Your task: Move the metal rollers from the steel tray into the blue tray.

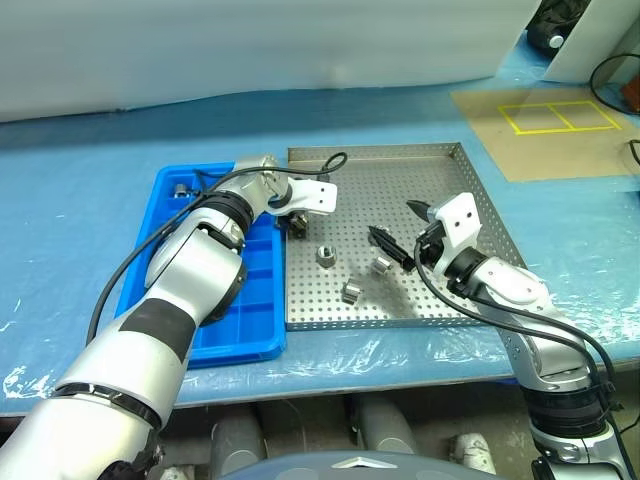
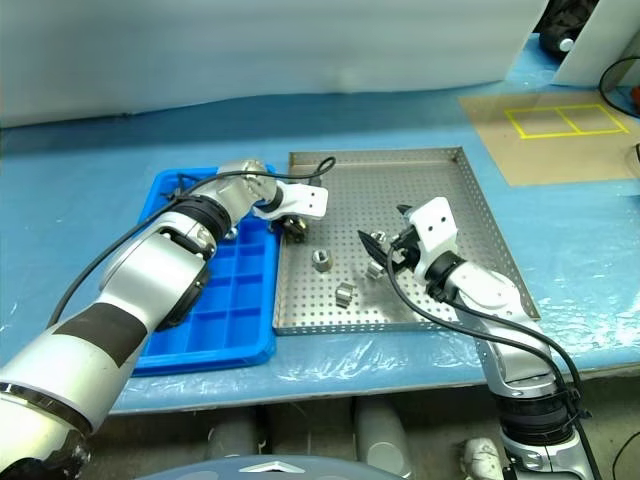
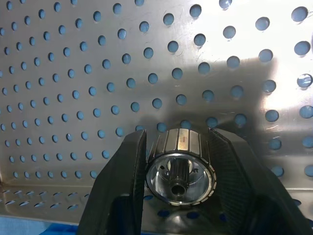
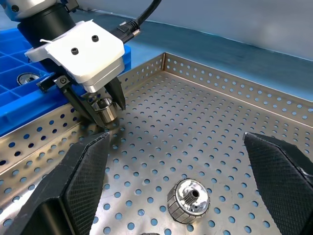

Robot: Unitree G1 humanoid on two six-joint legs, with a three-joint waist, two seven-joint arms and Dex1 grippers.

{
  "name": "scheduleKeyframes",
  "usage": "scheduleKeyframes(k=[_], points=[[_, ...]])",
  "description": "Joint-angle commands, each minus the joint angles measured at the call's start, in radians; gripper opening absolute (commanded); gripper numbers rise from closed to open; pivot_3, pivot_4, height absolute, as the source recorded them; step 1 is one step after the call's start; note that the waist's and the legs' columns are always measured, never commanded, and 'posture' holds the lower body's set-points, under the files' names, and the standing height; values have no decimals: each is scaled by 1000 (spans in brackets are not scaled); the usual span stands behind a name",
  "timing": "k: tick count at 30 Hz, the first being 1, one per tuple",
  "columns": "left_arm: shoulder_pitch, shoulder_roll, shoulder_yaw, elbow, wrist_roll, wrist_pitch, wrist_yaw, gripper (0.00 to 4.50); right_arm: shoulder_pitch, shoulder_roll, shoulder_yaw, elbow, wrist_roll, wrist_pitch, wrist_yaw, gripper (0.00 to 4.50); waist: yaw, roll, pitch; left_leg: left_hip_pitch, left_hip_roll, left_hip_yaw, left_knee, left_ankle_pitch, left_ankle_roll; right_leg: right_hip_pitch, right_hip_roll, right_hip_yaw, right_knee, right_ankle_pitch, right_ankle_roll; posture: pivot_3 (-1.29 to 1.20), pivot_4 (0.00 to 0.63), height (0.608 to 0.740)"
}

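My left gripper [image 1: 297,222] is shut on one metal roller [image 3: 181,166], a ribbed silver cylinder with a hollow centre. It holds the roller low at the steel tray's [image 1: 400,165] left rim, right beside the blue tray [image 1: 250,345]. Four more metal rollers [image 1: 326,255] [image 1: 381,264] [image 1: 349,292] lie loose on the perforated floor. Another roller [image 1: 181,189] sits in a far compartment of the blue tray. My right gripper [image 1: 395,226] hovers open over the middle of the steel tray, nothing between its fingers [image 4: 83,171], with a loose roller [image 4: 190,200] just ahead of it.
The table is covered in blue film. A beige mat with yellow squares [image 1: 545,130] lies at the back right. A black cable [image 1: 330,160] loops off my left wrist above the steel tray. The table's front edge runs close in front of both trays.
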Motion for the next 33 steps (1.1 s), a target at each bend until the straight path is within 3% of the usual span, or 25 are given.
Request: scheduleKeyframes(k=[1,10,19,27,33], points=[[15,31,4,13,0,-9,24,1623,-25,3,-11,-7,-5,-17,2,4500,0,0,0,0,0,0,0,0,0,0,0,0,0,0,0,-544,150,740],[-3,30,161,-5,-163,-51,-55,1623,-47,22,7,22,-16,-33,11,4500,5,0,0,-5,0,0,0,0,0,-4,0,0,0,0,0,-522,150,740],[12,41,317,-37,-341,-113,-251,1623,-72,31,9,59,-24,-52,33,4500,21,0,0,-10,0,0,0,-1,2,-8,0,0,-1,0,0,-484,150,740],[84,73,437,-121,-516,-135,-413,1623,-118,33,14,118,-25,-77,67,4500,35,0,0,-8,0,0,0,0,0,-7,0,0,1,0,0,-411,150,740],[203,118,490,-278,-624,-122,-422,1623,-191,35,33,202,-28,-112,119,4500,52,0,0,-6,0,1,0,0,0,-7,0,0,2,0,-1,-300,150,740]])
